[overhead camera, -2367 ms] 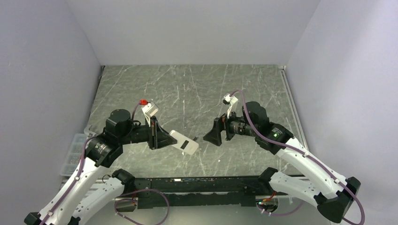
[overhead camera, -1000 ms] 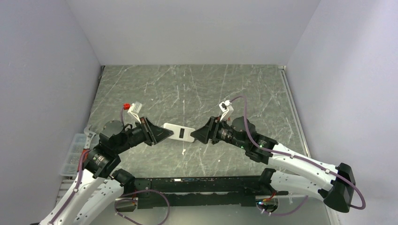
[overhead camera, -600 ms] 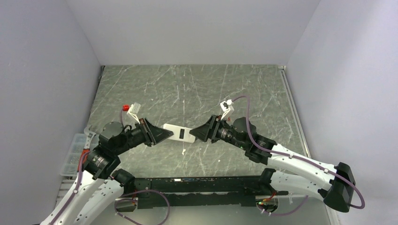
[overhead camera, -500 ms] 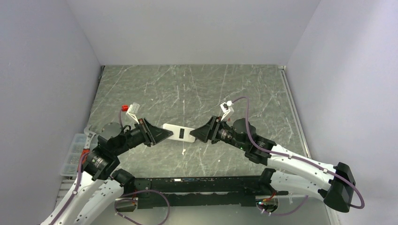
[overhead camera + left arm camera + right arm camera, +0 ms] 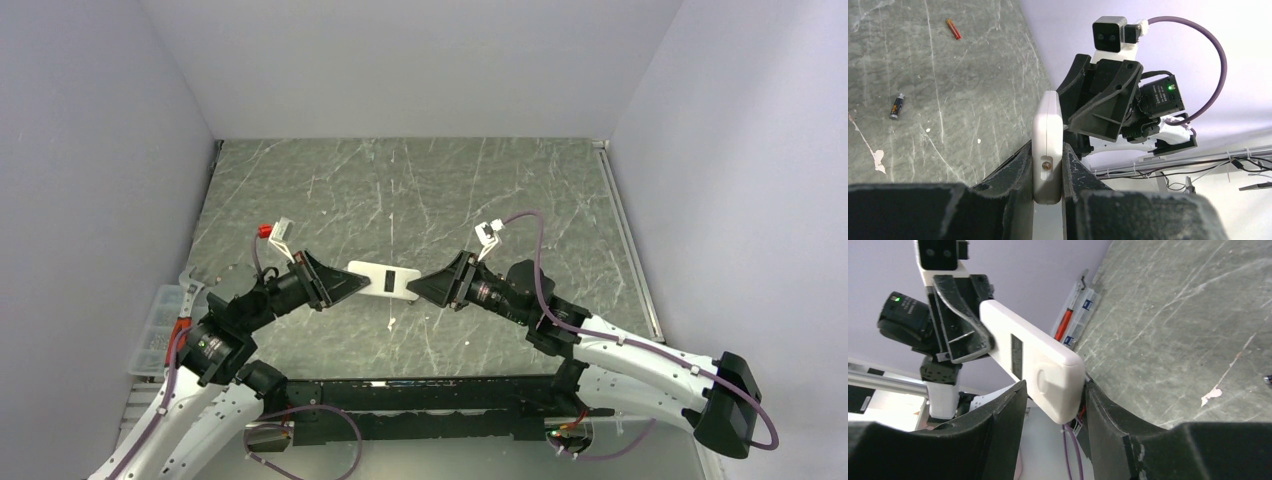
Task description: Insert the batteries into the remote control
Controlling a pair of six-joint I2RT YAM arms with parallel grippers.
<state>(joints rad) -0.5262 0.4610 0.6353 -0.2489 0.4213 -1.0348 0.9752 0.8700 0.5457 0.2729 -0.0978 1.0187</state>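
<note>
The remote control [image 5: 380,281] hangs above the table with its white back and dark rectangular mark facing up. My left gripper [image 5: 352,283] is shut on its left end; in the left wrist view both fingers press the remote control's [image 5: 1047,130] broad faces, the left gripper [image 5: 1047,146] squarely around it. My right gripper [image 5: 418,290] straddles the other end. In the right wrist view the remote control [image 5: 1033,365] sits between that right gripper's [image 5: 1054,385] jaws with a gap at one finger. One dark battery [image 5: 896,106] lies on the table.
A clear plastic box [image 5: 155,325] sits off the table's left edge, also showing as a box [image 5: 1080,315] behind the left arm. A small red and yellow stick [image 5: 953,29] lies farther out. A white smear [image 5: 391,322] marks the tabletop below the remote.
The right gripper's jaws have narrowed around the remote's right end and its arm has shifted slightly. The left gripper keeps its hold; the remote has barely moved.
</note>
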